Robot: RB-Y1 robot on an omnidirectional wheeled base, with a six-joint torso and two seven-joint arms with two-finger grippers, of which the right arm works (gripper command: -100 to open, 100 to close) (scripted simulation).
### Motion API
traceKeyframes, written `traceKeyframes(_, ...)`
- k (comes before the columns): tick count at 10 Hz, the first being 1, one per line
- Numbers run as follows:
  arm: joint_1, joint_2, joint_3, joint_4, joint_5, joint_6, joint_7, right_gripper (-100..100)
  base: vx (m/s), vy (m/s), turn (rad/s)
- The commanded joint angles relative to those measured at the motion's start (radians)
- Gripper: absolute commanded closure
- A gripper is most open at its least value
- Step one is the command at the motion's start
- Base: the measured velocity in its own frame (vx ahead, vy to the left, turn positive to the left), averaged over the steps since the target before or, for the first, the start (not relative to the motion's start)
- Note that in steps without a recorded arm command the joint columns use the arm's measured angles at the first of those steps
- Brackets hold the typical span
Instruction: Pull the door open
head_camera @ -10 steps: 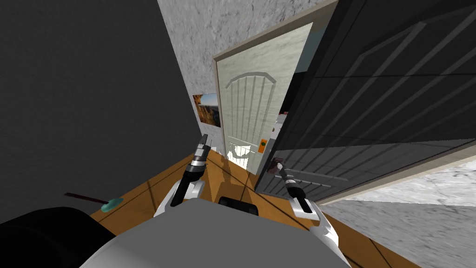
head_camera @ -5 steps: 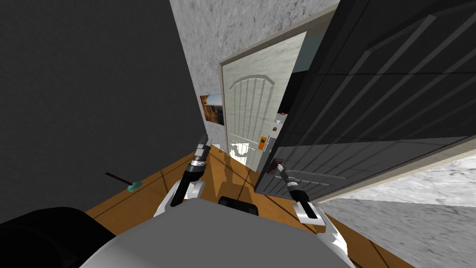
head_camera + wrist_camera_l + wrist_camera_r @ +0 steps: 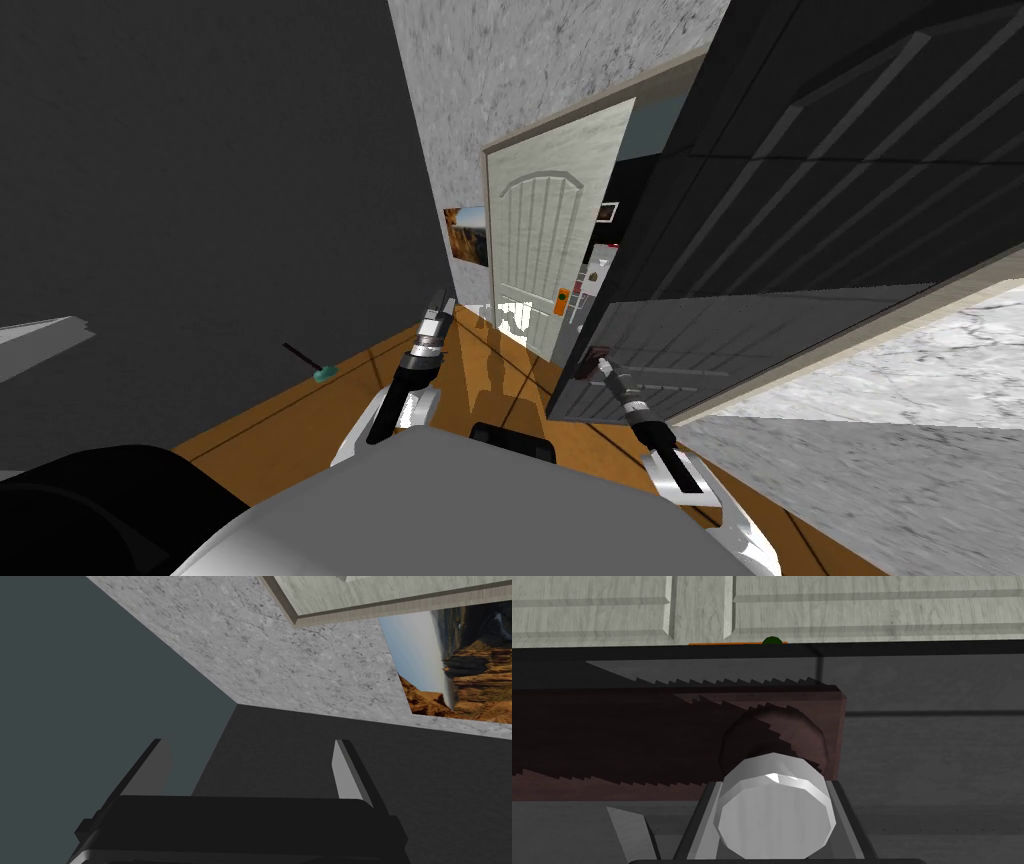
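A dark panelled door stands partly open on my right, with its free edge near my right hand. My right gripper is at the reddish-brown plate on that door. In the right wrist view it is shut on the round grey knob, its fingers pressing the knob's sides. My left gripper is held up over the floor, open with nothing in it.
A pale panelled door with an orange plate and green knob stands closed beyond. A landscape picture hangs on the speckled wall. A teal-headed tool lies on the wooden floor to the left. A black rounded object sits at my lower left.
My view has swung left, so the pale door, picture and teal tool have slid right. My right forearm has drawn back with the knob held, and the dark door stands a little wider.
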Motion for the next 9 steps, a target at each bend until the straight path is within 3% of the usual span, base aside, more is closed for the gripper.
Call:
traceKeyframes(1,0.000,0.000,0.000,0.000,0.000,0.000,0.000,100,-0.101,-0.048,0.005)
traceKeyframes(2,0.019,-0.018,0.005,0.003,0.006,-0.032,-0.020,100,-0.156,-0.103,0.136)
traceKeyframes(9,0.076,-0.084,0.013,0.008,0.026,-0.153,-0.088,100,-0.208,-0.107,0.140)
